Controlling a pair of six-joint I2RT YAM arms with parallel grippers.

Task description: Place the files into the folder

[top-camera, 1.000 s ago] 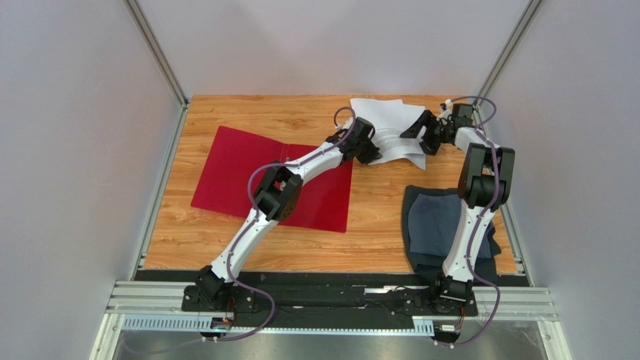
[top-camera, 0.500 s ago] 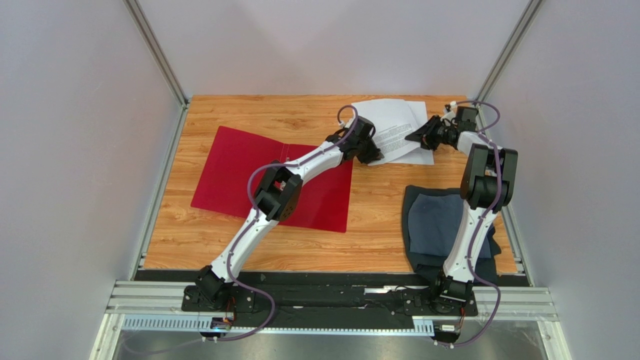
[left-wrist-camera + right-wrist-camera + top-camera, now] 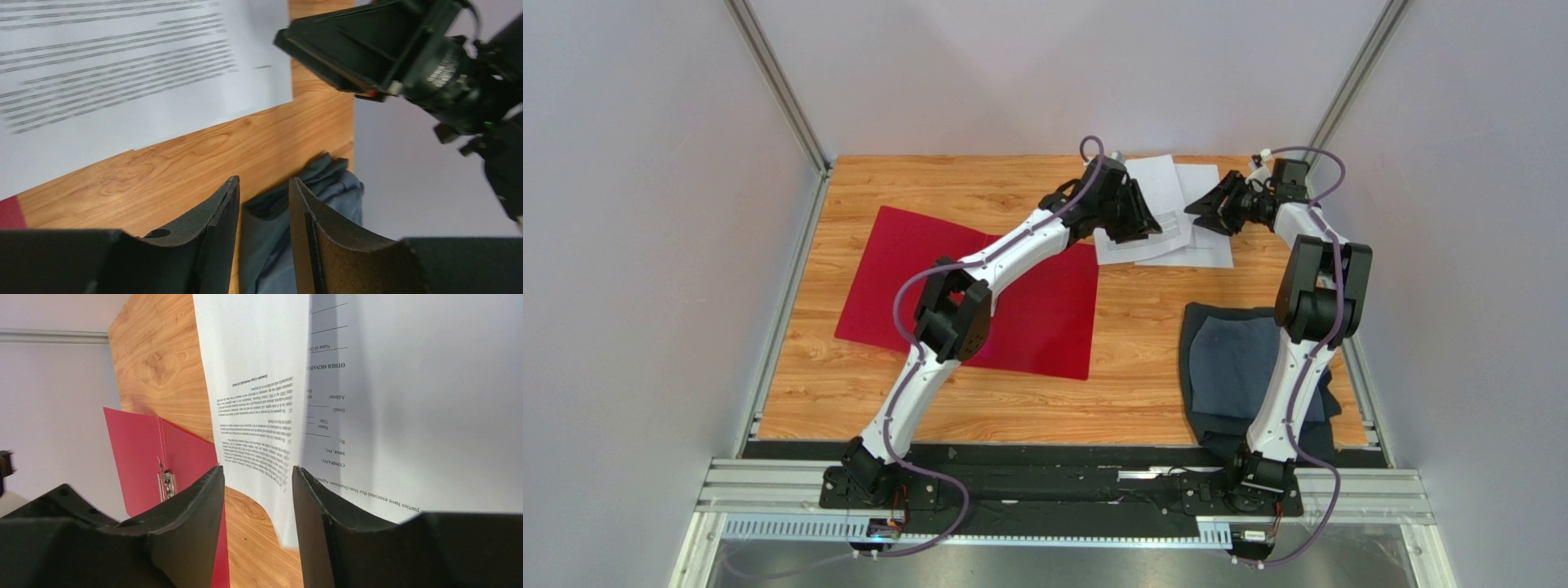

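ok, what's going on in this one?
Both arms reach to the far side of the table, where the two printed sheets lie overlapping. The left end effector and the right end effector sit on either side of the sheets with jaws apart, and neither is visibly clamped on paper. The red folder lies open on the left part of the table, with no sheet in it yet. A dark cloth sits at the near right.

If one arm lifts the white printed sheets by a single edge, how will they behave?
Probably floppy: the files are thin and the upper sheet is bent up at one edge, so a lifted edge would likely sag. Likely very light, so a push may slide one sheet over the other; they overlap askew.
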